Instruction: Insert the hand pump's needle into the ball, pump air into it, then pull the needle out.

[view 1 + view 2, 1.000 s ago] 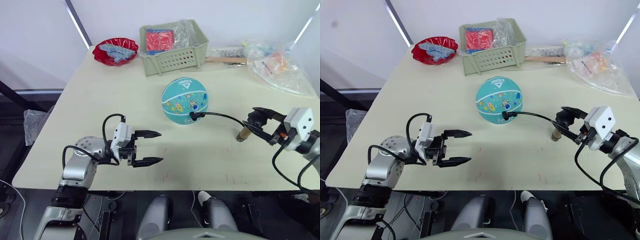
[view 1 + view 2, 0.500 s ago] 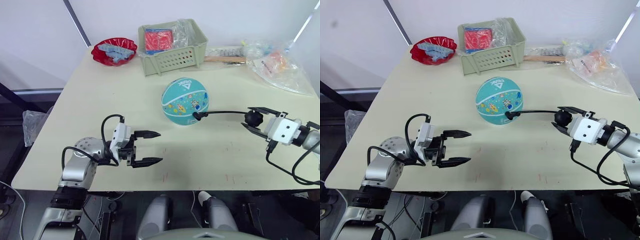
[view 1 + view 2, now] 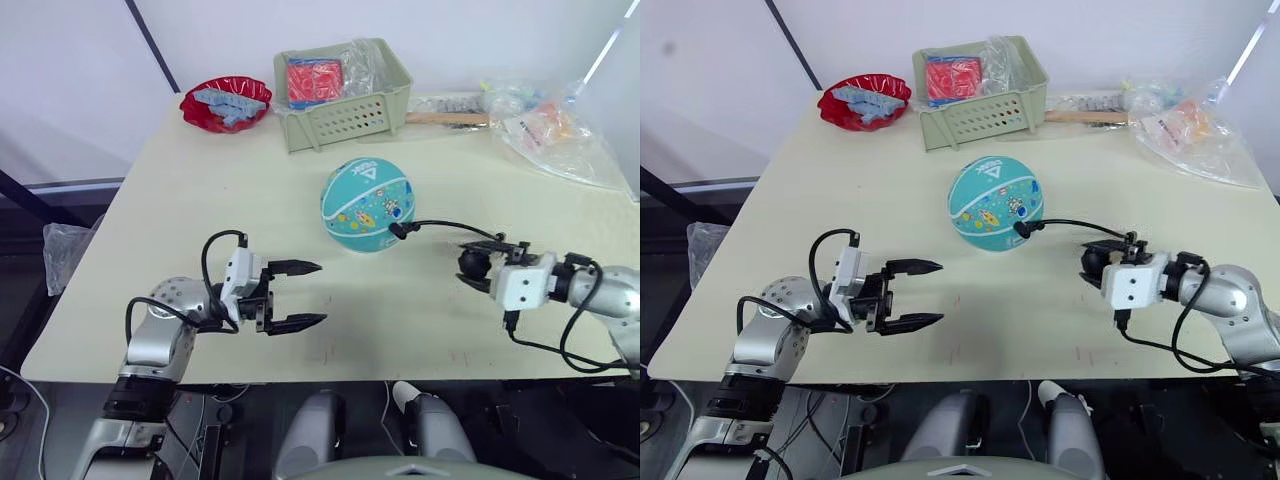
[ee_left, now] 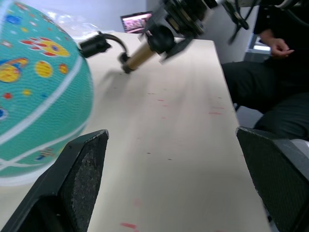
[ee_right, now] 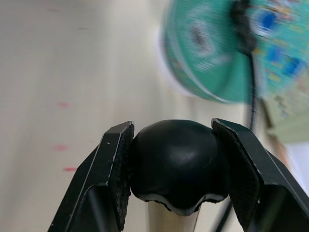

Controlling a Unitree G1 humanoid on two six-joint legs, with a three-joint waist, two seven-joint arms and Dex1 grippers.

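The ball [image 3: 367,204] sits mid-table, needle fitting [image 3: 397,230] at its four o'clock side. The right gripper [image 3: 474,265] clamps the pump [image 4: 145,51] cap; the left gripper [image 3: 304,294] hangs open, empty. Pumping looks next, calling for a steadied barrel.

The ball [image 3: 368,203] is showing teal with white bands, a white logo and small yellow, red and blue cartoon prints. The pump [image 4: 143,53] is showing a gold-bronze barrel with black caps, and its hose [image 3: 445,225] is looking black. The desk [image 3: 200,210] is looking pale cream with faint red specks. A red bowl [image 3: 227,101] is holding grey-blue pieces, and a pale green basket [image 3: 350,115] is holding something red
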